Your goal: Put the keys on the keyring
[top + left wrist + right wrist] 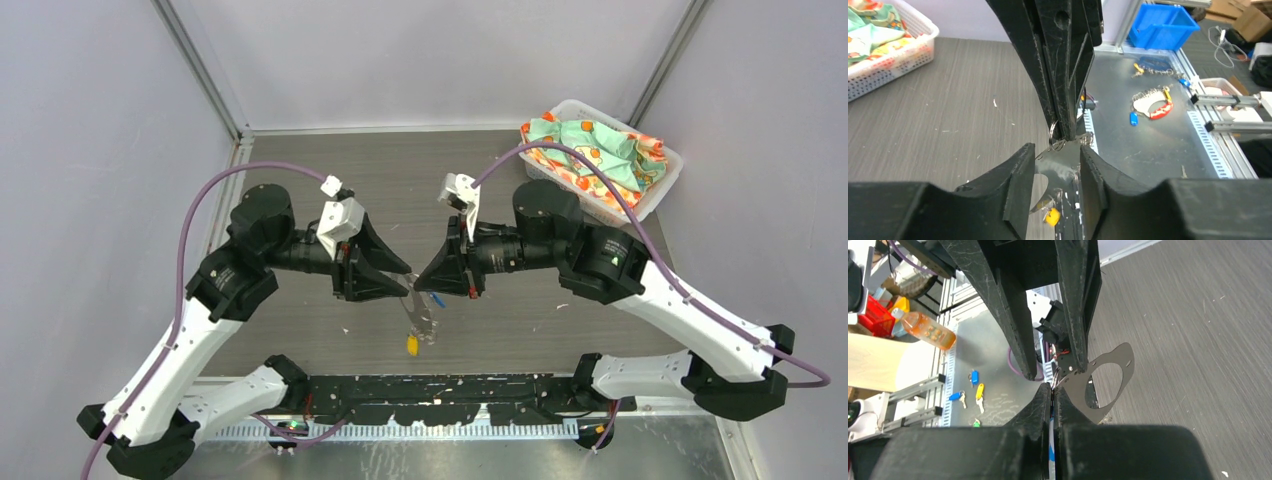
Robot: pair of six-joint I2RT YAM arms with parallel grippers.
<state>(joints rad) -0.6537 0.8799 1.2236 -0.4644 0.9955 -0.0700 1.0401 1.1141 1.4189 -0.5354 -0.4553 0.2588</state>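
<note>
The keyring (421, 315) shows as a flat grey plate with an oval hole, hanging in the air between the two grippers above the table's middle. My right gripper (420, 283) (1053, 389) is shut on the keyring's (1075, 395) top edge, beside a small wire ring (1054, 142). The blue key (437, 298) hangs just under its tips and shows blue in the slit between its fingers (1051, 454). My left gripper (405, 280) (1057, 150) is open, one finger on each side of the keyring (1060, 167). The yellow key (412, 345) (1052, 216) dangles at the keyring's lower end.
A white basket (668, 165) (898, 60) of patterned cloth stands at the table's back right. The arms' black base rail (440, 390) runs along the near edge. Beyond the table lie spare keys (1150, 102) (973, 390), a blue bin (1160, 25) and an orange bottle (928, 330).
</note>
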